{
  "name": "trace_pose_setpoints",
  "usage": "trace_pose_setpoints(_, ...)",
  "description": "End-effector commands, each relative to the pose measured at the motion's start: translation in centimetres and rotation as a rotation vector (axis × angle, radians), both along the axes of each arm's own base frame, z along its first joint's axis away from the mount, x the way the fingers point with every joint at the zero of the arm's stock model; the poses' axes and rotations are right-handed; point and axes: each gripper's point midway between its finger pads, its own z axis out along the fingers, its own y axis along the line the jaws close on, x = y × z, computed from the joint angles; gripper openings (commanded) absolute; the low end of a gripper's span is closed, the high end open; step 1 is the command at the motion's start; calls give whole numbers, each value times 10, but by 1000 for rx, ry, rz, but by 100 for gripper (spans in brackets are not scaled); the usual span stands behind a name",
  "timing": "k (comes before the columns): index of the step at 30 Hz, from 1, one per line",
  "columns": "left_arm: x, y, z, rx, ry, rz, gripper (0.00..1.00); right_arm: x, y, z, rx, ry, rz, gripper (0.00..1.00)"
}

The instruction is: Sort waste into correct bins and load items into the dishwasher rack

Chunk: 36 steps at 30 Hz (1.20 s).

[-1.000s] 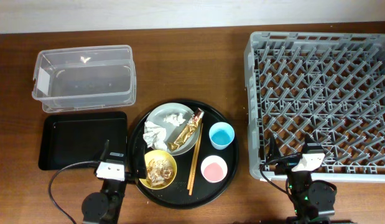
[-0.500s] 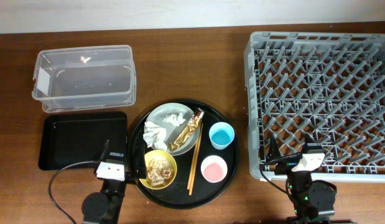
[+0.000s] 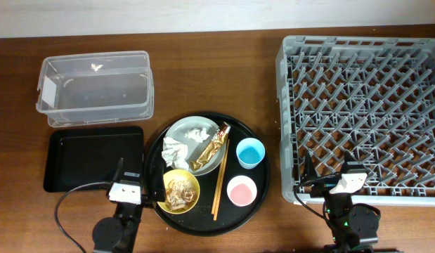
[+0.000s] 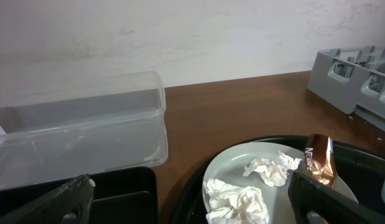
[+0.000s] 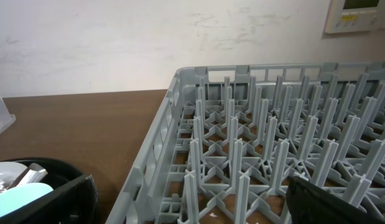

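A pale grey-green plate (image 3: 184, 131) lies on the round black tray and holds two crumpled white tissues (image 3: 176, 150) and the gold-brown wrapper (image 3: 211, 149). The yellow bowl (image 3: 180, 191) holds brown food scraps. Chopsticks (image 3: 220, 180), the blue cup (image 3: 250, 152) and the pink cup (image 3: 242, 190) lie beside them. The clear tub (image 3: 94, 88) and the shallow black tray (image 3: 91, 158) are at the left. The grey rack (image 3: 365, 116) is at the right. My left gripper (image 3: 126, 184) is open and empty; its view shows the tissues (image 4: 242, 202) and wrapper (image 4: 320, 163). My right gripper (image 3: 346, 179) is open and empty at the rack's front edge (image 5: 260, 143).
The round black tray (image 3: 263, 176) sits between the shallow tray and the rack. A cable (image 3: 62, 211) loops by the left arm's base. The blue cup's rim shows at the left in the right wrist view (image 5: 18, 193). A pale wall stands behind the table.
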Motion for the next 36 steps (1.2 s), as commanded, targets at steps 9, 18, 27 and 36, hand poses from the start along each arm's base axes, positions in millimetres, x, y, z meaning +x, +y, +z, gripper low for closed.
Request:
trace_pose_setpoints(9,0,-2,4,11,-25,-13,99,0,2,0,9,-7,7,98)
trace_pose_setpoints(18,-5,-4,10,-6,28,-26,99,-5,1,23,89,-15,0,98)
trace_pose_setpoints(27,-8,-7,40,-7,221,-43,99,-15,1,64,78,160,-7,98)
trace_pose_setpoints(36,23,-26,53,20,580,-106,99,-13,1,57,54,532,-22,98)
